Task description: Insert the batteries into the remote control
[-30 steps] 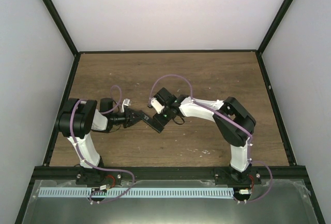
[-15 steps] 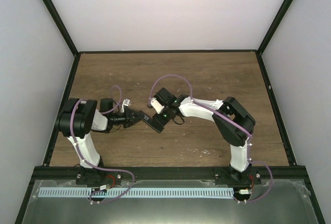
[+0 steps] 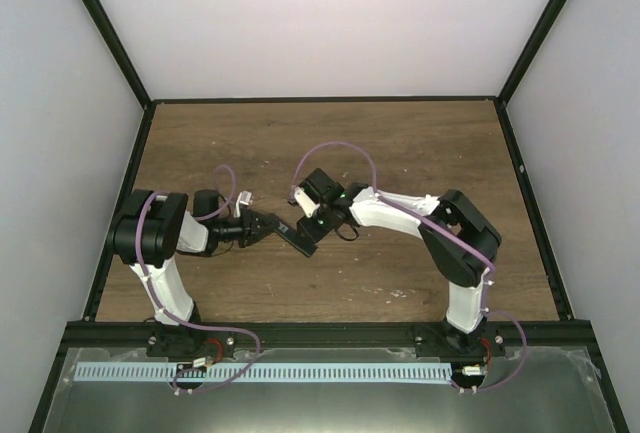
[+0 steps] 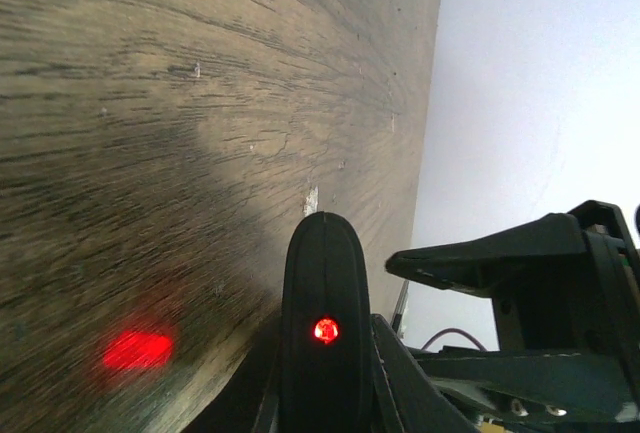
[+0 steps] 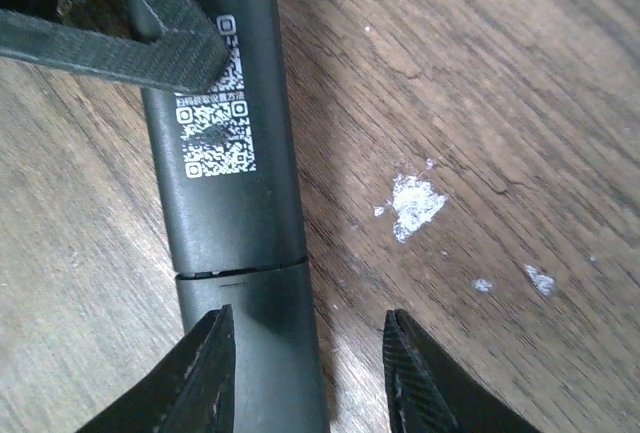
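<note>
— Where's the remote?

— Left of centre in the top view. The remote (image 3: pixel 298 239) sits aslant over the table (image 3: pixel 420 143), clenched at one end by my left gripper (image 3: pixel 268 228). I can't tell whether it rests on the wood.

— How's that arm posed?

— It's folded low, with the forearm pointing right across the frame. The wrist is rolled, so in its own camera the table stands like a wall. A red light glows on the remote's end, with a red patch on the wood at lower left.

— And the right arm?

— It arches from its base at lower right, up and left to the centre. My right gripper (image 5: pixel 307 318) points down at the remote's free end. Its jaws are apart, pinching nothing. One finger (image 5: pixel 205 383) overlaps the remote and the other is over bare wood.
</note>
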Controlling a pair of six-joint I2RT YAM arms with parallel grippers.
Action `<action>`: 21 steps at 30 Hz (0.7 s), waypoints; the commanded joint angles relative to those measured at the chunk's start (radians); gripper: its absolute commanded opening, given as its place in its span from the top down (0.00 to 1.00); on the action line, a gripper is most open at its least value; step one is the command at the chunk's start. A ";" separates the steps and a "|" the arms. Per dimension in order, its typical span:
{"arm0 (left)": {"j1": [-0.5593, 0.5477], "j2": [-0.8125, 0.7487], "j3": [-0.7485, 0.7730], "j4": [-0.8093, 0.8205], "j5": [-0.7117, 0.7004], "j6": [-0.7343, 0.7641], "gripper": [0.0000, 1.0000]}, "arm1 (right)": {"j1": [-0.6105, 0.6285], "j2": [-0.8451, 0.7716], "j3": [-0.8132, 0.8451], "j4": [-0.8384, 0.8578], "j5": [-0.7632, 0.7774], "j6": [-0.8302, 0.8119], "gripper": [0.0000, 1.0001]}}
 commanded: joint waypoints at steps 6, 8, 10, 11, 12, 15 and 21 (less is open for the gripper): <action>-0.003 0.012 0.003 -0.004 -0.014 0.040 1.00 | 0.000 -0.072 -0.054 -0.037 0.010 0.039 0.68; -0.003 0.012 0.006 -0.004 -0.014 0.040 1.00 | 0.000 -0.070 -0.068 -0.039 0.000 0.040 0.70; -0.002 0.010 0.005 -0.004 -0.014 0.040 1.00 | 0.000 -0.067 -0.079 -0.040 -0.014 0.038 0.74; -0.003 0.010 0.006 -0.005 -0.014 0.041 1.00 | 0.001 -0.066 -0.083 -0.039 -0.022 0.036 0.75; -0.003 0.011 0.005 -0.005 -0.014 0.042 1.00 | 0.000 -0.062 -0.085 -0.037 -0.030 0.035 0.77; -0.003 0.009 0.006 -0.005 -0.014 0.042 1.00 | 0.001 -0.046 -0.089 -0.031 -0.054 0.030 0.80; -0.003 0.007 0.006 -0.005 -0.014 0.042 1.00 | 0.002 -0.017 -0.090 -0.019 -0.082 0.025 0.81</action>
